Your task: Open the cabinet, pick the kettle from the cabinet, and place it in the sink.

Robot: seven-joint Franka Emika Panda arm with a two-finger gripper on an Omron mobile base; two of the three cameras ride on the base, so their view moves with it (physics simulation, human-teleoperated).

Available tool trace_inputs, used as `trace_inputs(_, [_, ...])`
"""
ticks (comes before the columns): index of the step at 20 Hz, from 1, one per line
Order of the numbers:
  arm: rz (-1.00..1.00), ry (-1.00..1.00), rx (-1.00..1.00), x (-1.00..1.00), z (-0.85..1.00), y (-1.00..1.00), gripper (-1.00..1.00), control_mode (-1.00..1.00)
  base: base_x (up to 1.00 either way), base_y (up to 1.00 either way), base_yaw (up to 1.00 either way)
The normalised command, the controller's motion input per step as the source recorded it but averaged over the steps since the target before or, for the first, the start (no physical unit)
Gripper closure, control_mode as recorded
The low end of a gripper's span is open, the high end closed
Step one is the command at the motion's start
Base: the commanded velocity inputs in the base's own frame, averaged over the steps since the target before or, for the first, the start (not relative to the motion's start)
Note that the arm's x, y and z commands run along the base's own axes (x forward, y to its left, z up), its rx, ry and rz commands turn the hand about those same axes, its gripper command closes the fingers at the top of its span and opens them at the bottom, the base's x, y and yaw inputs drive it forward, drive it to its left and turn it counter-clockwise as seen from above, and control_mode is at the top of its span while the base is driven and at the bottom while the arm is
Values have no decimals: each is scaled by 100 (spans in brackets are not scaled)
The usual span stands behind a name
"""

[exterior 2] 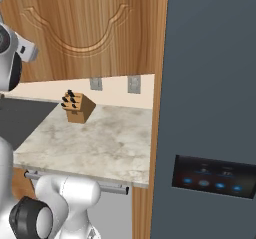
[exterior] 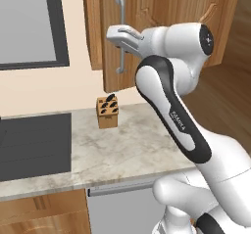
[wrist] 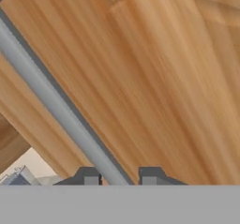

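Gripping: I see my gripper [wrist: 119, 178] closed on the handle [wrist: 56, 106], one fingertip each side of the bar, bottom centre of the hand view.
Cabinet: door [exterior: 162, 27] top centre of the left base view.
Counter [exterior: 127, 150]: knife block [exterior: 107, 111] mid-frame, below the door.

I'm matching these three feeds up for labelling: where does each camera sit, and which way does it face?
Left base view: behind the arm's left, facing the cabinet, its handle, knife block; the white arm rises at the right, hand at the handle.
Right base view: behind the arm's right, facing the counter; arm along the left edge.
Hand view: on the hand, facing the door; fingertips straddle the handle.
Both base views share the knife block and counter.
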Motion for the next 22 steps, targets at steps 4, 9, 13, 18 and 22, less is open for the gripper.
trace_inputs(4, [0, -2, 7, -43, 0, -13, 100, -100, 0, 0, 0])
trace_inputs(9, [0, 0, 7, -42, 0, -15, 100, -100, 0, 0, 0])
trace_inputs(13, [1, 0, 6, -41, 0, -16, 100, -100, 0, 0, 0])
trace_inputs(18, [3, 0, 4, -39, 0, -16, 100, -100, 0, 0, 0])
trace_inputs(22, [4, 0, 2, -41, 0, -19, 100, -100, 0, 0, 0])
